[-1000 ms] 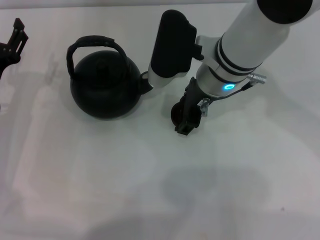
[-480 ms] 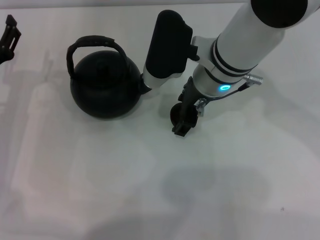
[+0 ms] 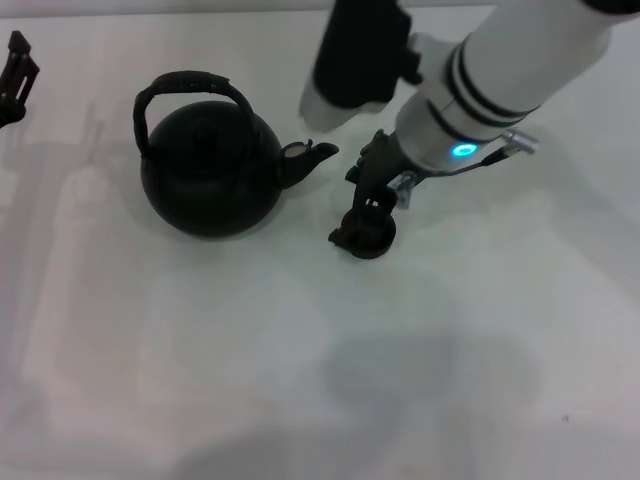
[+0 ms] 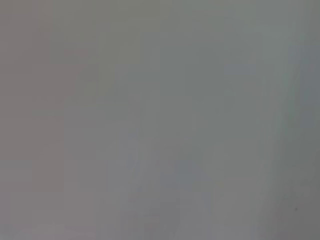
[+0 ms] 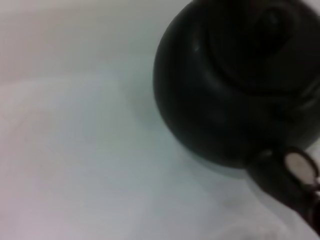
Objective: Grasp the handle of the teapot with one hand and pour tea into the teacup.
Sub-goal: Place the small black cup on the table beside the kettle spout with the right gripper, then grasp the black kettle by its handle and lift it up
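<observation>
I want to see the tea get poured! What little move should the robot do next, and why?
Probably lift the right gripper away from the small round dark teacup. It sits right at the cup, which stands on the white table just off the spout of the round matte black teapot. The arched dark handle is ungrasped; the left gripper waits far off.

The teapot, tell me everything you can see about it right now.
The teapot is a large, round, matte black pot standing upright on the white table. A dark, rough arched handle loops over its top, above a small lid. Its short stubby spout points toward the teacup, where the right gripper hangs. Nothing grips or touches the pot. The right wrist view shows its rounded body and the spout's pale opening up close.
</observation>
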`<action>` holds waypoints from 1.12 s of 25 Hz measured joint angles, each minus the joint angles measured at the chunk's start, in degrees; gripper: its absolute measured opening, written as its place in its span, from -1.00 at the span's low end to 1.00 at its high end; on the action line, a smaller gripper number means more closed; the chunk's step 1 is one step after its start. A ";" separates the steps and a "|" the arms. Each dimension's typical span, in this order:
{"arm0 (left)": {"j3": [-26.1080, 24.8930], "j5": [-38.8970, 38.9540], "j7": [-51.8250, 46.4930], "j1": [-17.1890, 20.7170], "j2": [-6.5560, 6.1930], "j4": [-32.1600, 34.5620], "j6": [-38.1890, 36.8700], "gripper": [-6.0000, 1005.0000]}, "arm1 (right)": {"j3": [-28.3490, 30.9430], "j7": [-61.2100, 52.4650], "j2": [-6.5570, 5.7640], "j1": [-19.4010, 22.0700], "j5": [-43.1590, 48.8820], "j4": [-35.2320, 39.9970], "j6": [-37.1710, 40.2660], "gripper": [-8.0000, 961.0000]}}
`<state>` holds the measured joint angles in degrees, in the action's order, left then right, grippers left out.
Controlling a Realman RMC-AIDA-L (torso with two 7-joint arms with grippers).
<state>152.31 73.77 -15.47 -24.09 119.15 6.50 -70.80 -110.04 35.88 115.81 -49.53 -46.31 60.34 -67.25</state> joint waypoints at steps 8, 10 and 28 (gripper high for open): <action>0.00 0.10 0.07 0.07 -0.06 -0.22 -0.01 0.60 | 10.38 4.45 -0.30 6.13 0.01 2.58 -2.54 0.77; 0.00 0.14 0.07 0.06 -0.10 -0.27 0.20 0.60 | 13.72 5.47 -0.36 7.72 -0.03 2.66 -2.89 0.77; -0.47 0.63 13.36 -0.65 0.16 2.79 0.09 0.61 | 61.69 55.07 -0.53 25.73 -51.37 -22.74 5.36 0.76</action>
<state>151.84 74.40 -2.11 -24.75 119.31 9.30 -70.72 -48.35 90.94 115.28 -23.80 -97.68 37.60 -61.89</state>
